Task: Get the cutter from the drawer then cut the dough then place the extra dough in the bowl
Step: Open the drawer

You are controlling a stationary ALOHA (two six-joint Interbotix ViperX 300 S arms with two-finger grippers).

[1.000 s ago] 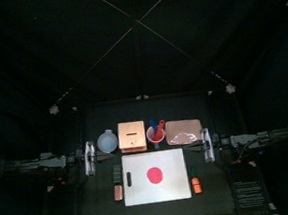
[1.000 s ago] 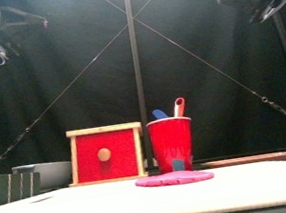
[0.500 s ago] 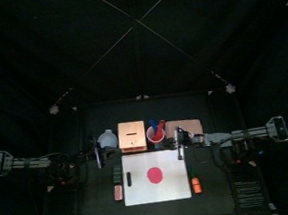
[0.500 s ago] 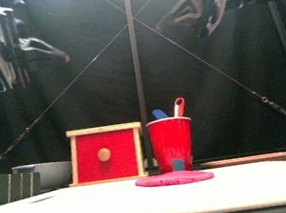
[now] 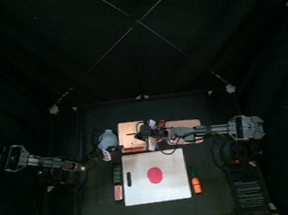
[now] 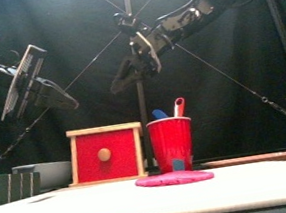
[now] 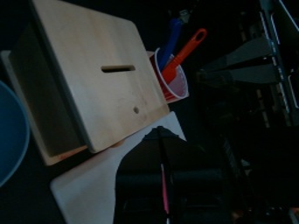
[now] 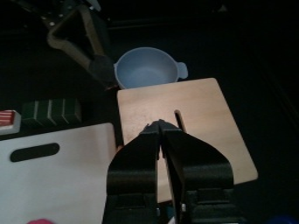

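Right wrist view: right pincer [image 8: 163, 131] — closed — has swung over the wooden box [image 8: 198, 114]; left pincer [image 6: 64, 100], cannot tell.

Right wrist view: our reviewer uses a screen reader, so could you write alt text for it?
The right hand, jaws together, hangs over the pale wooden box near its slot. Beside the box sits the empty blue-grey bowl, and the white cutting board lies along another side of the box.

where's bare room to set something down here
The white cutting board around the red dough, especially its front corners. The back row is crowded: bowl, wooden box, red cup and pink tray side by side.
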